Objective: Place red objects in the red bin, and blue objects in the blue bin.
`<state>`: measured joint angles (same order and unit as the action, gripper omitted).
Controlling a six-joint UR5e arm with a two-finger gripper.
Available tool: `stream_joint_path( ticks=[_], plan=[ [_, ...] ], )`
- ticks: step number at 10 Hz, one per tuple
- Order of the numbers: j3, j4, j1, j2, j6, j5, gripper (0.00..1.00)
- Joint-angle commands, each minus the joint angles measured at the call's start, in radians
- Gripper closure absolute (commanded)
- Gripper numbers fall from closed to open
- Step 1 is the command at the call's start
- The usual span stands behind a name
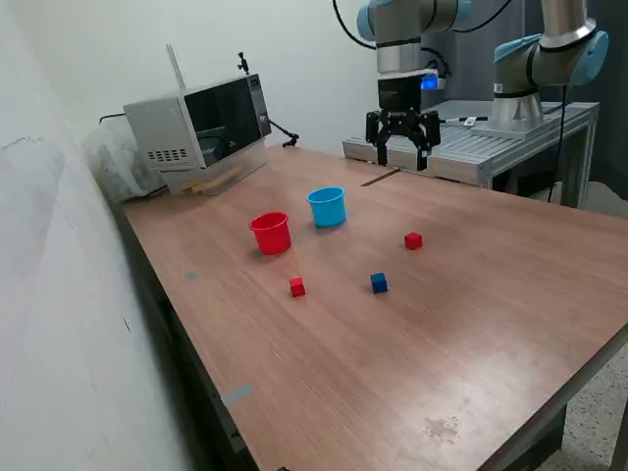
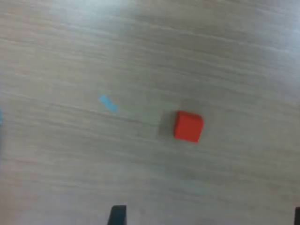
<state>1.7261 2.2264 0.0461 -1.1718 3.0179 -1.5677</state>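
On the wooden table [image 1: 471, 334] stand a red cup, the red bin [image 1: 271, 233], and a sky blue cup, the blue bin [image 1: 327, 206], side by side. One red cube [image 1: 413, 240] lies toward the exterior view's right of the bins, another red cube [image 1: 297, 287] lies in front of the red bin, and a dark blue cube [image 1: 379, 283] sits between them. My gripper [image 1: 402, 155] hangs high over the table's far part, open and empty. In the wrist view a red cube [image 2: 188, 126] lies on the wood, and two dark fingertips show at the edge.
A microwave [image 1: 201, 128] stands at the far corner on the exterior view's left. A metal bench [image 1: 491, 147] with the arm's base is behind the table. A small blue tape mark [image 2: 108, 103] sits on the wood near the red cube.
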Motion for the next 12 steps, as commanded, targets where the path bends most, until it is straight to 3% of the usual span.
stream_joint_path(
  ticks=[1,4,6,12],
  plan=[
    [0.001,0.044,0.000,0.089,-0.005,0.003,0.00],
    [0.024,0.093,0.006,0.139,0.022,0.003,0.00],
    [0.050,0.105,0.006,0.146,0.108,0.003,0.00],
    [0.052,0.147,0.011,0.196,0.111,0.005,0.00]
  ],
)
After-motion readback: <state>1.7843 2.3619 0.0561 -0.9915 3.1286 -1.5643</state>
